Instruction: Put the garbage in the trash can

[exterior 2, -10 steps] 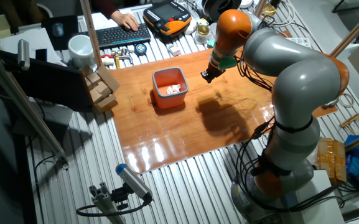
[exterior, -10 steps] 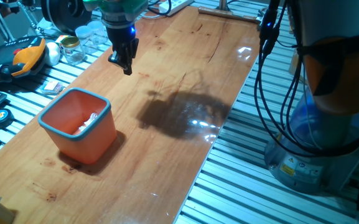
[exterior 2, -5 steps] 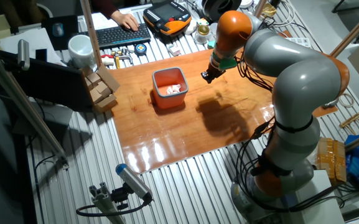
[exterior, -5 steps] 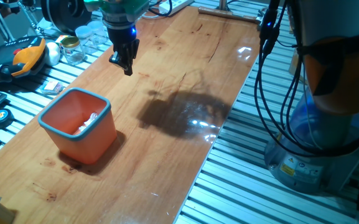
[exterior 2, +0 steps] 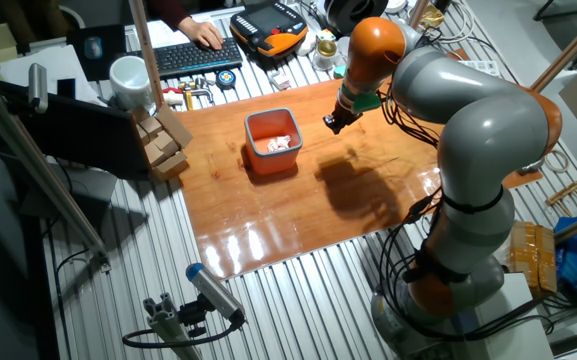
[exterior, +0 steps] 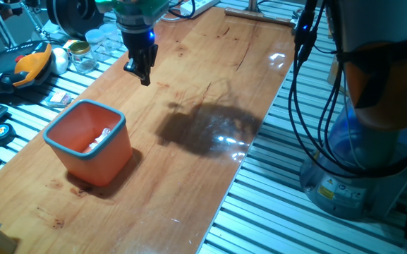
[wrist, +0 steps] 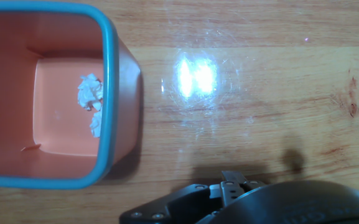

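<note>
- While my gripper (exterior: 141,73) hung above the table (exterior: 210,85), off to one side of the bin (exterior: 90,143), the scrap (wrist: 89,93) lay inside that bin, on its floor near the wall closest to me.
- In the hand view I saw white crumpled bits down in the orange tub, just under the blue rim; nothing white showed on the wood around it.
- The bin sat to the left of my fingers in that view, clear of them, with bare wood between us.
- From the other fixed view the bin (exterior 2: 272,142) stood left of my gripper (exterior 2: 332,122), near but not touching.
- My fingers read as drawn together with nothing between them, though the tips were small and dark, so I was not fully sure.
- My judgement: the drop was done, so the relation that counted was that the bin and its load lay sideways from me, not below.
- Any coming move, I reckoned, called for going up and away from the bin, not back across its rim.
- The risk I saw was clipping that rim and tipping the light tub.
</note>
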Action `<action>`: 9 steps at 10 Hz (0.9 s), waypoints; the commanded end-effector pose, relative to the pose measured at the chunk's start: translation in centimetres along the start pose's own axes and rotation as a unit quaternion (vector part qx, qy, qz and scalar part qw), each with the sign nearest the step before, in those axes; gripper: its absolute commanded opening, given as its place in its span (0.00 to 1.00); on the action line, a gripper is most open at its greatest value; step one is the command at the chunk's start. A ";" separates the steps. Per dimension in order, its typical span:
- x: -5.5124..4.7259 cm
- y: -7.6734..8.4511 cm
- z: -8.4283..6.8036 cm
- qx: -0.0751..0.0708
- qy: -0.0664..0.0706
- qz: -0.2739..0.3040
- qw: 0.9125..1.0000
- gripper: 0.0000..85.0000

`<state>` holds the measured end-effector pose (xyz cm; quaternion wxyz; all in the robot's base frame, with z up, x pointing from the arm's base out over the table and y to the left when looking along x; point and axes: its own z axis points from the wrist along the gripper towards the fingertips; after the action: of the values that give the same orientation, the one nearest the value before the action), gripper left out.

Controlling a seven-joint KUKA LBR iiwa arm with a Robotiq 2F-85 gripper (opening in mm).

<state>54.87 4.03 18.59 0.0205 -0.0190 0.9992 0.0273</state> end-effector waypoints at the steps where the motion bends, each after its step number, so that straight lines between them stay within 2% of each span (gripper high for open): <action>1: 0.0 0.0 0.0 0.000 0.000 0.000 1.000 0.00; 9: 0.1 -0.1 0.2 0.001 -0.004 -0.001 1.000 0.00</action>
<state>54.81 3.97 18.41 0.0243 -0.0196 0.9992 0.0264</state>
